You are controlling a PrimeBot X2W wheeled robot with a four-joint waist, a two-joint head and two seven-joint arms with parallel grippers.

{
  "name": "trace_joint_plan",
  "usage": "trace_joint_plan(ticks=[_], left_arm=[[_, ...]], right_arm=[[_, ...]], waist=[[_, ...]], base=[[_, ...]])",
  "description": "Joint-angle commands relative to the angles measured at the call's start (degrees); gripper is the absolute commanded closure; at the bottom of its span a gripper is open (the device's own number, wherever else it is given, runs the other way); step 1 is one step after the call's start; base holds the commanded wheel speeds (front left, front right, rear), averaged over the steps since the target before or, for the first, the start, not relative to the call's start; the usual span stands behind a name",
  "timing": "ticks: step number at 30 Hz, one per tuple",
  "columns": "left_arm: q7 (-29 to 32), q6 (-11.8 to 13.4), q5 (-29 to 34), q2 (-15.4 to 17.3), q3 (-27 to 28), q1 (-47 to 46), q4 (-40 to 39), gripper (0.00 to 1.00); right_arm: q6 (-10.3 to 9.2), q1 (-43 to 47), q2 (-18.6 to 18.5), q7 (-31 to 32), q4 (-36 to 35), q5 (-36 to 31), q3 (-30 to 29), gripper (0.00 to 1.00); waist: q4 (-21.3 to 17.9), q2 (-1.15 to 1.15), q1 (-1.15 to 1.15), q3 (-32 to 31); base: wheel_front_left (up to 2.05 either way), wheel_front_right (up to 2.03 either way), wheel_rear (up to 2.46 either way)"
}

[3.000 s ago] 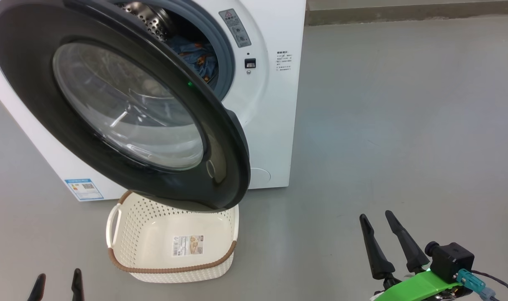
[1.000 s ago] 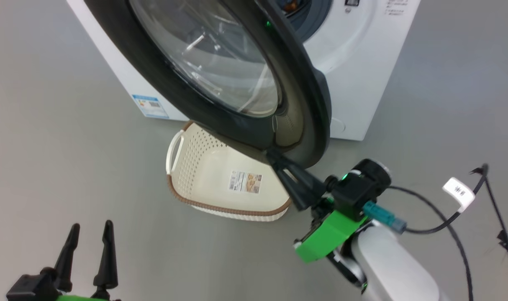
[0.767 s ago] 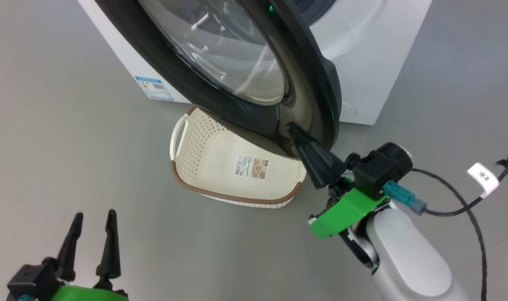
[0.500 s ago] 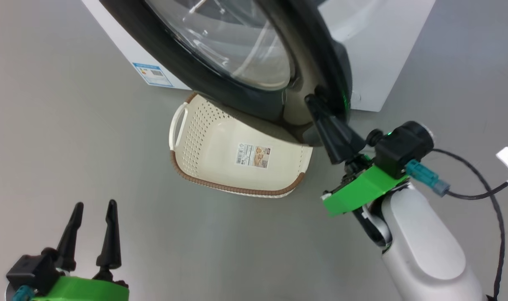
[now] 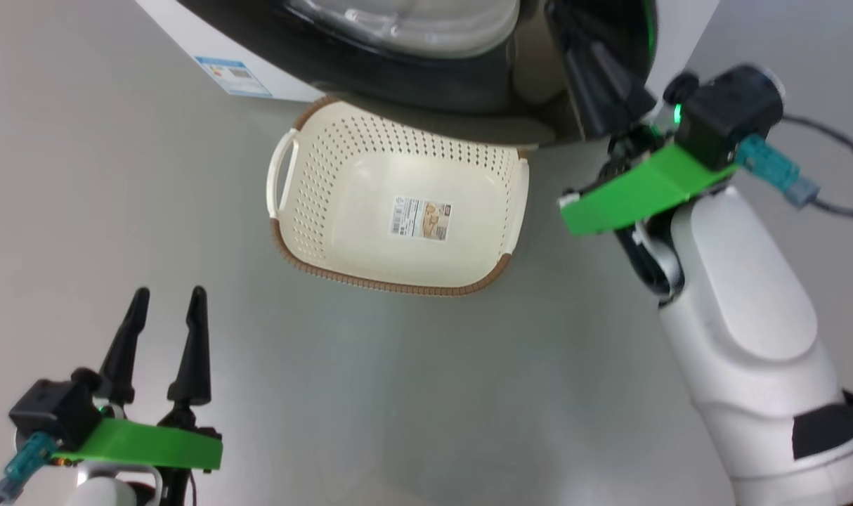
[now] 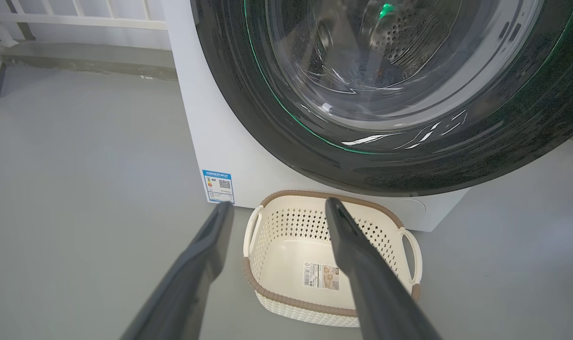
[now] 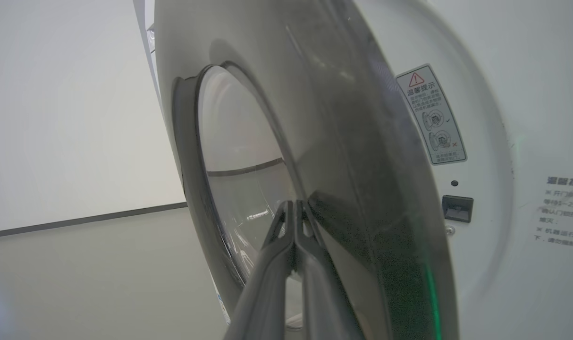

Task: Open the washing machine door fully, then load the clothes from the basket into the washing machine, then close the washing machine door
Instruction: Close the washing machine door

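At the lower left of the head view, the left gripper point(image 5: 170, 292) is hovering above the grey floor point(image 5: 398, 393). Its two dark fingers are standing well apart with nothing between them. In its own wrist view the left gripper is pointing at the machine's lower front, and its fingers point(image 6: 206, 255) are framing the near left part of the basket.

Further right, the washing machine point(image 6: 197, 118) is standing on the floor, its blue label sticker point(image 5: 232, 74) showing low on its left corner. The basket point(image 5: 398, 287) is sitting on the floor just in front of the machine, below the door. It is showing a pale bottom with a label sticker point(image 5: 421, 218) lying flat in the middle.

Above the basket, the washing machine door point(image 6: 267, 118) is standing partly open, swung out from the machine's front. Its glossy black rim is ringing the clear glass, and the steel drum point(image 6: 400, 28) is showing through it.

At the upper right of the head view, the right gripper point(image 5: 581, 49) is reaching up to the door's right side. Its fingers point(image 7: 286, 245) are pressing together with nothing between them, and their tips are lying at the dark outer face between the glass and the outer edge. Whether they are touching it cannot be told. To the right of the door, the machine's white front is showing a warning sticker point(image 7: 432, 115). The pale forearm point(image 5: 743, 316) is rising from the lower right.
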Motion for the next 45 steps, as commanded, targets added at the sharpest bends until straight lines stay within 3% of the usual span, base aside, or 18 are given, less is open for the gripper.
trace_joint_plan(ticks=[1, 17, 33, 45], left_arm=[[-0.54, -0.18, -0.53, 1.90, 1.53, -1.70, -1.24, 0.00], [-0.54, -0.18, -3.32, 2.70, -1.68, -6.55, -0.93, 0.00], [-0.54, -0.18, -4.64, 3.11, -4.60, -8.22, -0.42, 0.00], [-0.54, -0.18, -4.27, 3.28, -2.84, -7.36, -0.18, 0.00]], right_arm=[[0.07, -2.31, 1.12, -0.25, -0.57, -0.64, 0.07, 1.00], [0.07, -19.35, 1.12, -0.25, 7.11, -3.34, -4.66, 1.00], [0.07, -27.53, 1.12, -0.25, 10.84, -4.12, -9.19, 1.00], [0.07, -22.35, 1.12, -0.25, 11.69, 2.34, -1.21, 1.00]], waist=[[0.24, 0.00, 0.00, 2.07], [1.41, 0.00, 0.00, 7.94], [1.51, 0.00, 0.00, 10.05], [-0.43, 0.00, 0.00, 6.98]], base=[[0.00, 0.00, 0.00], [0.00, 0.00, 0.00], [0.00, 0.00, 0.00], [0.00, 0.00, 0.00]])
